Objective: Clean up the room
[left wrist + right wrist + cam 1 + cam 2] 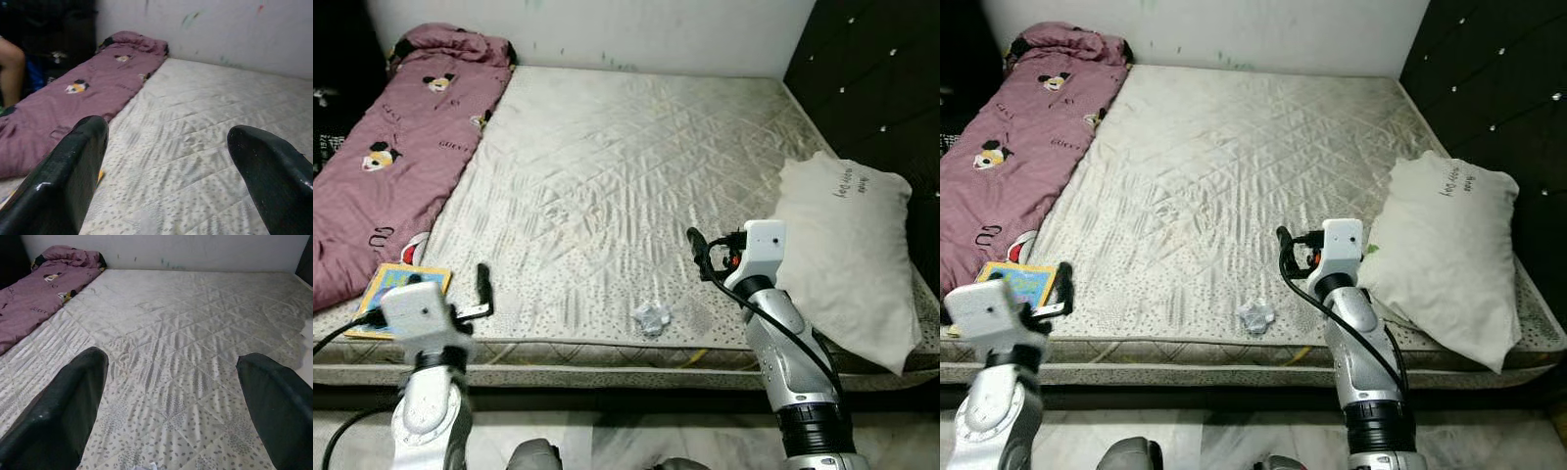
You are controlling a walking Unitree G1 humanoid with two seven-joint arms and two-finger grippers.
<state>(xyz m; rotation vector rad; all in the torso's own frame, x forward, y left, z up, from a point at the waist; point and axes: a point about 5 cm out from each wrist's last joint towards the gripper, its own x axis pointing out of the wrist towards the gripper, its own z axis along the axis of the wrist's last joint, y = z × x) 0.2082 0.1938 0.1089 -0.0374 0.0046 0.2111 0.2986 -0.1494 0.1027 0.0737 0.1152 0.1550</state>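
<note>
Quilted cloth on the mattress [626, 166], a faint satin sheen over stitched diamonds, its printed border duller just under the right gripper [697, 245]. Below that claw's fingers, a crumpled white wad [651, 316] (paper or thin plastic, hard to tell). To its right, a matt, creased cloth pillow [850, 250]. Beside the left gripper [484, 287], a glossy printed book [396, 291] and soft mauve blanket [396, 157] cloth. Fingers [63, 181] smooth black plastic, slightly shiny; arms brushed silver metal.

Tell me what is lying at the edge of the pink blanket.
A colourful book sits at the edge of the pink blanket, lying on the mattress near the left gripper. Its upper edge is in view; anything beneath the blanket is covered.
</note>
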